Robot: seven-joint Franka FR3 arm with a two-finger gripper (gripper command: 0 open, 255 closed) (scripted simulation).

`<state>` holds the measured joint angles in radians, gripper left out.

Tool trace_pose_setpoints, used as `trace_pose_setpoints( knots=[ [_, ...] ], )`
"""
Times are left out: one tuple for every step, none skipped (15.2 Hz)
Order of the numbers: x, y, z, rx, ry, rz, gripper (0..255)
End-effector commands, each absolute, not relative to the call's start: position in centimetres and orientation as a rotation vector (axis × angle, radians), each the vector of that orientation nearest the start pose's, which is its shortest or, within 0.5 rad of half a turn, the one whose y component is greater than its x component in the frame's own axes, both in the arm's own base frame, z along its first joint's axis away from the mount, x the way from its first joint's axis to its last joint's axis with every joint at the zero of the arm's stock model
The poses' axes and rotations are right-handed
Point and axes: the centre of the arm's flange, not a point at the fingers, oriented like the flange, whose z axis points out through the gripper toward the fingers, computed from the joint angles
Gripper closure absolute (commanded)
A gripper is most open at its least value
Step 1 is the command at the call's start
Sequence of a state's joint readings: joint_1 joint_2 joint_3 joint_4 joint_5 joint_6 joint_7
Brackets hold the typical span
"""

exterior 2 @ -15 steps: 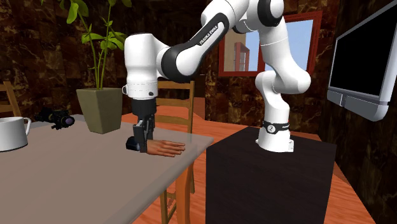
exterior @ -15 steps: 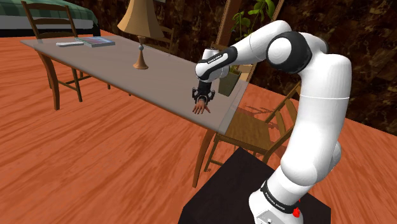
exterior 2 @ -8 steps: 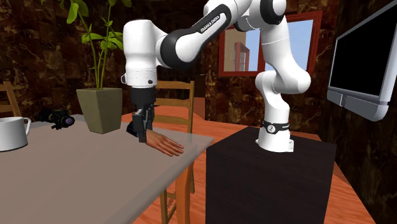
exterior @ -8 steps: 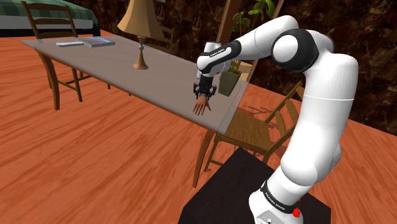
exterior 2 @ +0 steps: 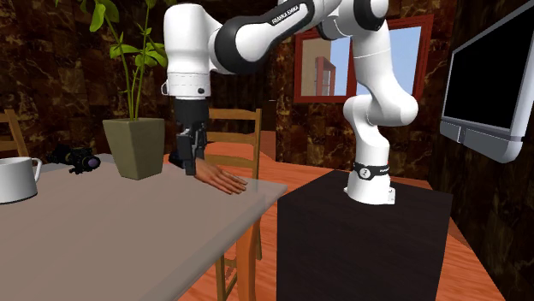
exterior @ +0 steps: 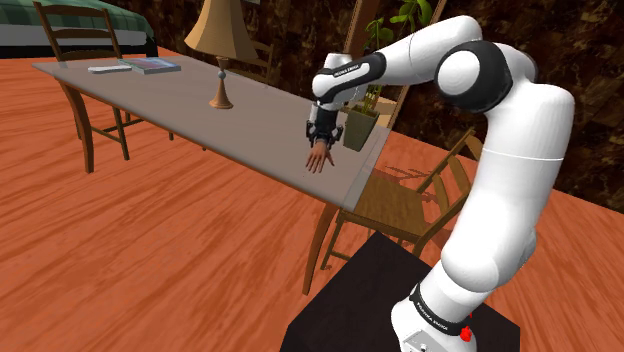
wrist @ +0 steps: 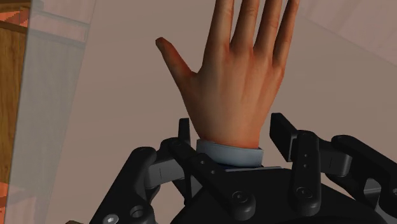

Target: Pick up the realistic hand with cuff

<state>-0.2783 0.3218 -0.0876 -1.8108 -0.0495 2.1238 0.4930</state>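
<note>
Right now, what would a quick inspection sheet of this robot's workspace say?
Surface: long grey table.
Job's things: lifelike hand with pale cuff, wrist end raised, palm sloping down towards the table.
Clutter: lamp, books, potted plant, white mug, small black gadget.
Gripper: black gripper shut on the cuff.
Cables: nothing seen.
Surroundings: wooden chair, reddish plank floor, dark monitor.
</note>
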Motion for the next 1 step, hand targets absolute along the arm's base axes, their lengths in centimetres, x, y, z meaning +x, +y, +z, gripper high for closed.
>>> trace_pose_setpoints(
  knots=[
    [59.31,-22.49,36.82,-2.94,1.292,0.006,255]
  ],
)
